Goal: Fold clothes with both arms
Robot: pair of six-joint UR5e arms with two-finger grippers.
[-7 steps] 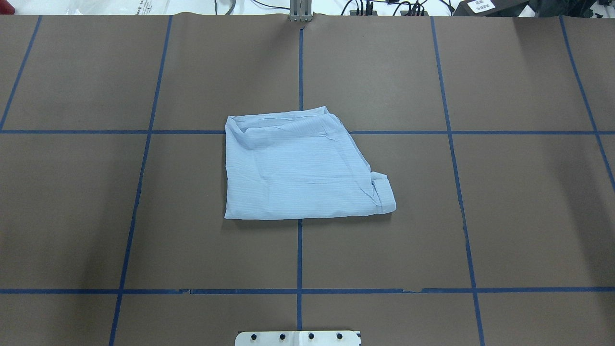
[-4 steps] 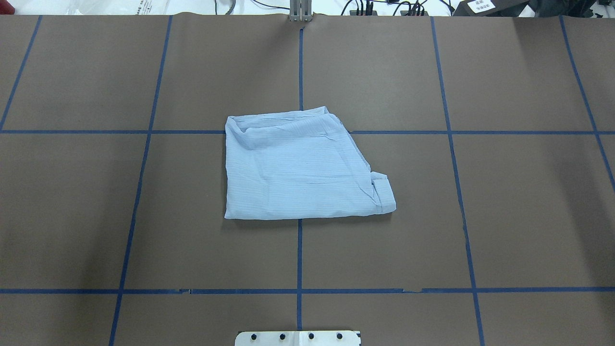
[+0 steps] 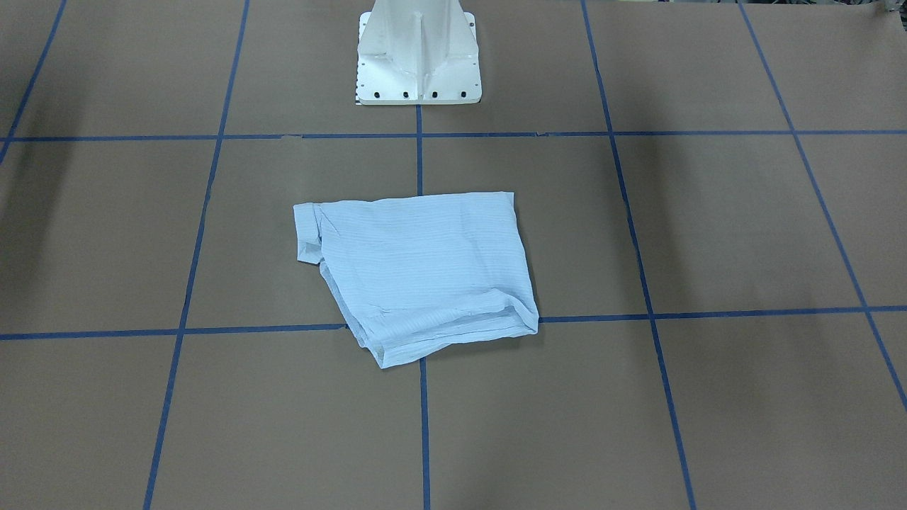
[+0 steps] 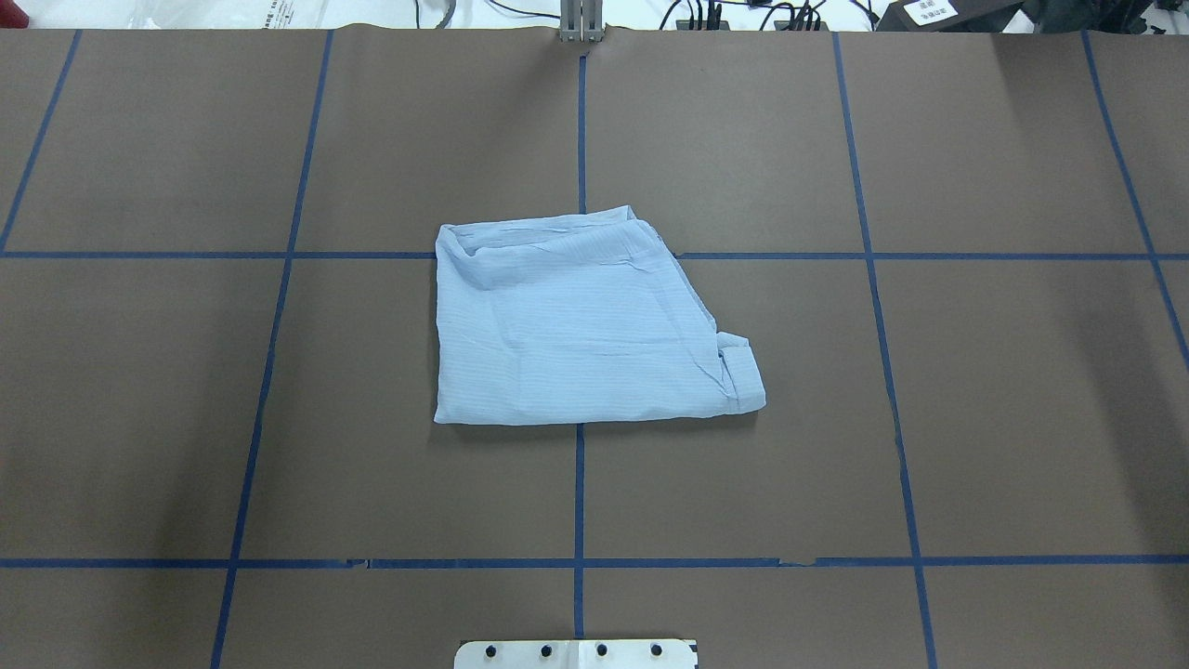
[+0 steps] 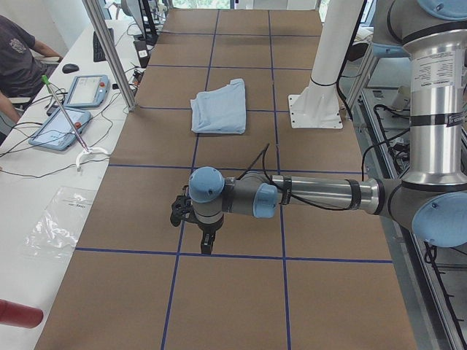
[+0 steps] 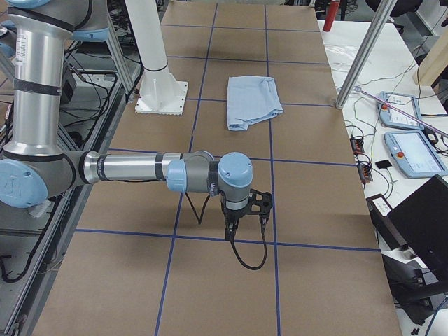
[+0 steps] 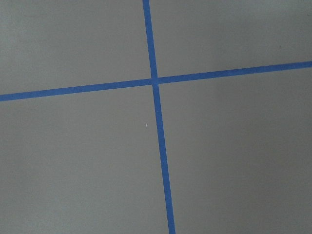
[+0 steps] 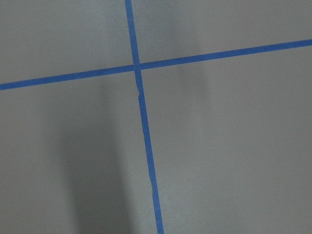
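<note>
The clothes, one light blue shirt (image 4: 585,325), lie folded into a rough rectangle at the middle of the brown table, with a small rolled cuff at one corner. The shirt (image 3: 418,273) rests flat and nothing touches it. Neither gripper appears in the overhead or front views. In the exterior left view my left arm (image 5: 314,195) reaches over the table far from the shirt (image 5: 219,109), its gripper (image 5: 206,244) pointing down; I cannot tell its state. In the exterior right view my right gripper (image 6: 229,229) hangs likewise, far from the shirt (image 6: 253,101); state unclear. Both wrist views show only table and blue tape.
The white pedestal base (image 3: 418,64) stands at the robot's side of the table. Blue tape lines (image 4: 579,492) grid the brown surface. Beyond the far edge are a metal pole (image 5: 109,51), tablets (image 5: 80,91) with cables, and a seated person (image 5: 14,58).
</note>
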